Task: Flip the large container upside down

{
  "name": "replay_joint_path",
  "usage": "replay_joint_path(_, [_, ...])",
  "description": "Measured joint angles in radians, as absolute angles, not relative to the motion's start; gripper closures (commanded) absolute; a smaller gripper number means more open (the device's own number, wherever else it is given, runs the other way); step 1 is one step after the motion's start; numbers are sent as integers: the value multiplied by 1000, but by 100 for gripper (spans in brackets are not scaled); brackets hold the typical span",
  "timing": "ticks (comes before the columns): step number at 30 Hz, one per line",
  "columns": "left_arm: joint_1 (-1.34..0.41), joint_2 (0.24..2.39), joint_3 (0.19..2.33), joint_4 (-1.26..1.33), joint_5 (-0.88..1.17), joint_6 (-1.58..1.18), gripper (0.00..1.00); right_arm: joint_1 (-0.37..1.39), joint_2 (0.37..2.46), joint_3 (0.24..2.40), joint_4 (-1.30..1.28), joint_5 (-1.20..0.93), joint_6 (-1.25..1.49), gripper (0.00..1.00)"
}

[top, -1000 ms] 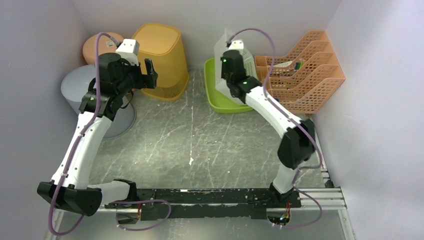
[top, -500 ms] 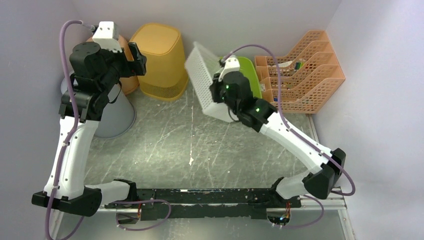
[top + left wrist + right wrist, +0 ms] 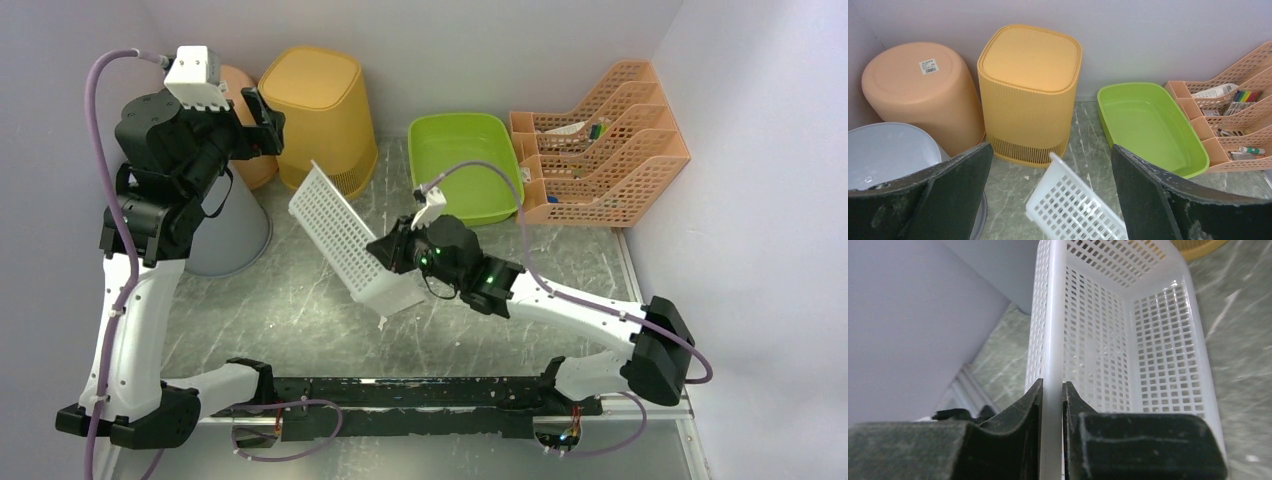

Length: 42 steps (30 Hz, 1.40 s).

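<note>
On the counter (image 3: 450, 290), the rack (image 3: 600, 150) stood just right of the tub (image 3: 460, 160). Left of the tub stood the bin (image 3: 320, 120), the bucket (image 3: 923, 95) beyond that, and the pail (image 3: 225, 225) farthest left and nearer. The basket (image 3: 340, 235) sat before the tub, leftward.

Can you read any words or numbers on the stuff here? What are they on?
White sticker on the upturned peach bin: print too small to read.
White pack in the orange organizer: print too blurred to read.
White basket, yellow bin, green tray: no writing visible.
</note>
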<state>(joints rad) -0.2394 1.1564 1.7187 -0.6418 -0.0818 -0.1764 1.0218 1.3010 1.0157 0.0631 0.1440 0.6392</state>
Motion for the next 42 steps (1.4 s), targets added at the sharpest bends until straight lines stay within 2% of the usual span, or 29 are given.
replay_joint_path(7, [-239,1154,1753,-671,-82,-172,0,1031,1306,798,474,46,867,100])
replay_joint_path(15, [-239,1155,1759,-687,-82,-172,0,1040,1369,734,923,-11,1089,100])
replay_joint_path(20, [-239,1155,1759,-691,-82,-172,0,1040,1441,636,1097,7,1242,100])
replay_joint_path(26, [-239,1155,1759,-702,-82,-171,0,1038,1575,541,1201,34,1402,100])
replay_joint_path(32, [-239,1155,1757,-701,-82,-169,0,1039,1579,473,1237,77,1446,100])
replay_joint_path(39, [-239,1154,1721,-697,-81,-165,0,1008,1586,384,1203,144,1443,81])
replay_joint_path(42, [-239,1153,1696,-694,-81,-165,0,992,1615,389,1183,143,1429,76])
